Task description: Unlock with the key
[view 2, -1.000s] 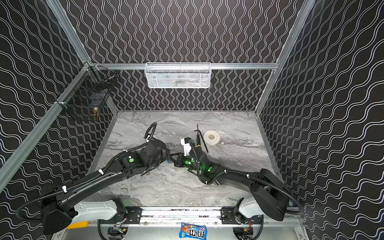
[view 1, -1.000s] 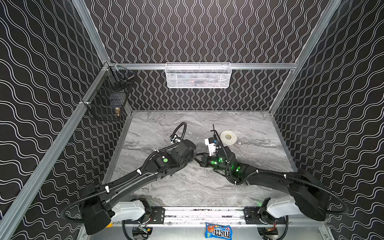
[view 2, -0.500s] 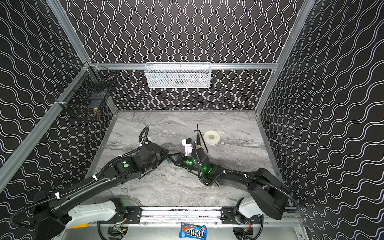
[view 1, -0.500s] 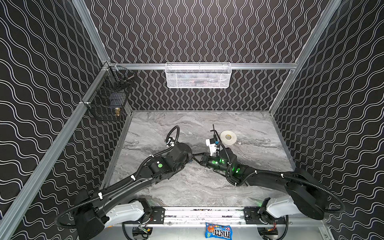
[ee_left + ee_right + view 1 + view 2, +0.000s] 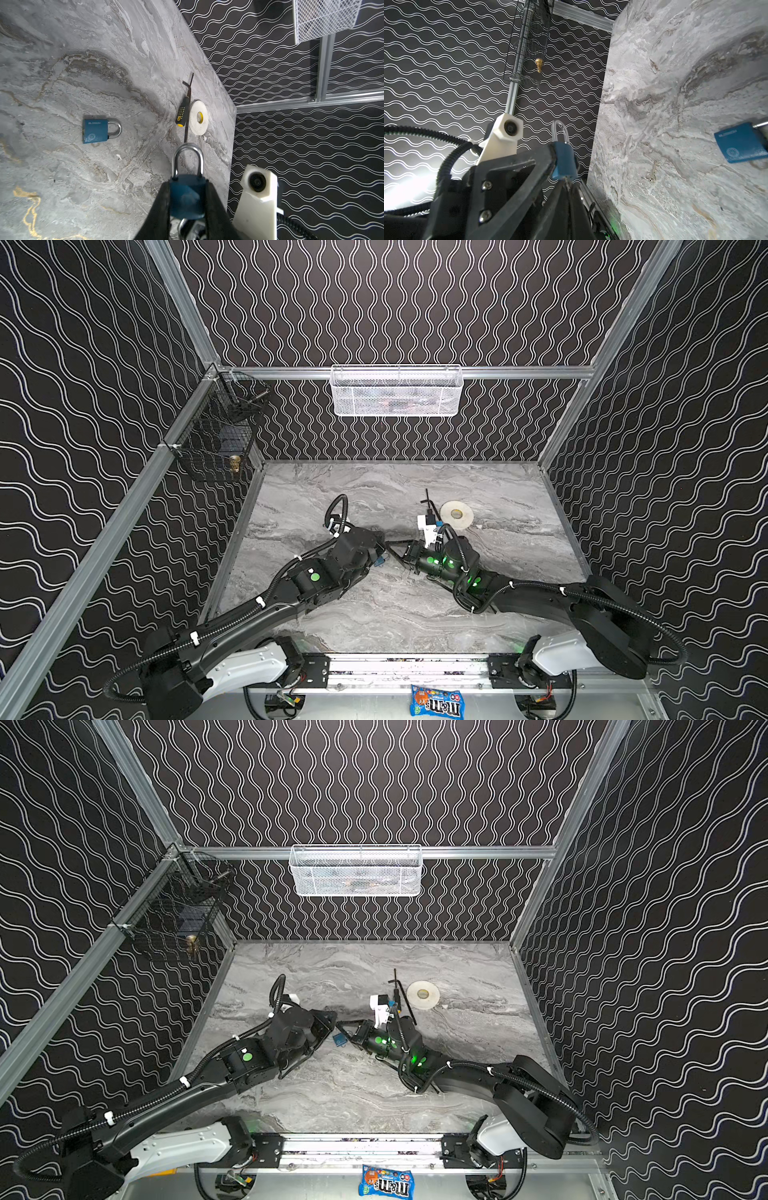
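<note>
Left jaws around blue padlock

two padlocks, one screwdriver, one hex key, one tape roll

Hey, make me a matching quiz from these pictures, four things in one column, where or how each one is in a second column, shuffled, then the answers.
Things:
1. blue padlock printed BLOSSOM
2. white wire-mesh basket
3. blue M&M's candy bag
4. left gripper

Places or states:
A. hanging on the aluminium back rail
B. fingers clamped on a second blue padlock
C. lying flat on the grey marble table
D. in front of the arms' base rail

Pairs: 1-C, 2-A, 3-D, 4-B.
</note>
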### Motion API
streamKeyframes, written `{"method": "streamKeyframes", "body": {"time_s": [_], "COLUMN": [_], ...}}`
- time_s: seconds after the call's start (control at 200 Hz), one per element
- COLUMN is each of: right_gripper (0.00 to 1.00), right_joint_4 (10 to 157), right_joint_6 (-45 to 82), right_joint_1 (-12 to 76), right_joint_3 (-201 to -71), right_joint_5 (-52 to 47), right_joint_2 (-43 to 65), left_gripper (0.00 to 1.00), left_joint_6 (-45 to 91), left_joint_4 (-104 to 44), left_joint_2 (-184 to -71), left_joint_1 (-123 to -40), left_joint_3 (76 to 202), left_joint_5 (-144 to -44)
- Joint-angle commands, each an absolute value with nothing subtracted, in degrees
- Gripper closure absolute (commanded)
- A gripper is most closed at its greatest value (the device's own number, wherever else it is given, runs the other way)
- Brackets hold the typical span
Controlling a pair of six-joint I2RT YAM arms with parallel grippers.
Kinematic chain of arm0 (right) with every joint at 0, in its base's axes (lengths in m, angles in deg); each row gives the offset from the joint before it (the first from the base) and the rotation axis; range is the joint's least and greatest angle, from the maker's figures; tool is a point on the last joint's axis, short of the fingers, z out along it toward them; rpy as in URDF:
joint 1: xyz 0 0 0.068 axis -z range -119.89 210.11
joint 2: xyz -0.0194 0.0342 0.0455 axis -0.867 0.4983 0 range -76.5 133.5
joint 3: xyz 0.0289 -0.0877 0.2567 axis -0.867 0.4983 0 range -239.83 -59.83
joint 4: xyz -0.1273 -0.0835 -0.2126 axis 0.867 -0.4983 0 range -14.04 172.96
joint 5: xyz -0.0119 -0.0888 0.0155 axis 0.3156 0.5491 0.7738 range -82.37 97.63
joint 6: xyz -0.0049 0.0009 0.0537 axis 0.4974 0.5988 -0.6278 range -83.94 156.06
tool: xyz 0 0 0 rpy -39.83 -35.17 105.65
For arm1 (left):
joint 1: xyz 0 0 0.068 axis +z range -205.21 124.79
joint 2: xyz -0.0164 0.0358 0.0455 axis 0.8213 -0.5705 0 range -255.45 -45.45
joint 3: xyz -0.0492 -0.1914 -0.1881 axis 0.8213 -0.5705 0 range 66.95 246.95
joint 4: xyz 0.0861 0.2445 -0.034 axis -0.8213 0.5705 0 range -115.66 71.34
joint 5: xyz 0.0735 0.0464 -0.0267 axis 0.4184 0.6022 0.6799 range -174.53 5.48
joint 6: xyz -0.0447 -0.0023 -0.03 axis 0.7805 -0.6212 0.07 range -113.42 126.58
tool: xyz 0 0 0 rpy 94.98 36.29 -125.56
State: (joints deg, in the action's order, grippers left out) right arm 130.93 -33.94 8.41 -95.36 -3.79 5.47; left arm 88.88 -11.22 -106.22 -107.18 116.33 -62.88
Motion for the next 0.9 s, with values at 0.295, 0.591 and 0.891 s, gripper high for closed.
{"method": "streamKeyframes", "body": {"time_s": [0.295,0.591,0.891], "right_gripper": [0.86,0.63,0.42], "right_joint_4": [126.89,118.13,90.88], "right_joint_6": [-26.76,-20.93,-10.56], "right_joint_1": [8.17,8.06,13.44], "right_joint_3": [-95.70,-95.17,-102.87], "right_joint_5": [-2.29,-1.30,-8.59], "right_joint_2": [2.67,-2.90,-7.91], "left_gripper": [1.00,1.00,1.00], "left_joint_6": [85.18,74.00,45.77], "left_joint_4": [-8.46,-0.66,-6.90], "left_joint_2": [-106.19,-109.01,-101.81], "left_joint_1": [-107.38,-104.85,-104.43], "left_joint_3": [121.38,126.21,117.49], "left_joint_5": [-68.13,-65.34,-69.49]}}
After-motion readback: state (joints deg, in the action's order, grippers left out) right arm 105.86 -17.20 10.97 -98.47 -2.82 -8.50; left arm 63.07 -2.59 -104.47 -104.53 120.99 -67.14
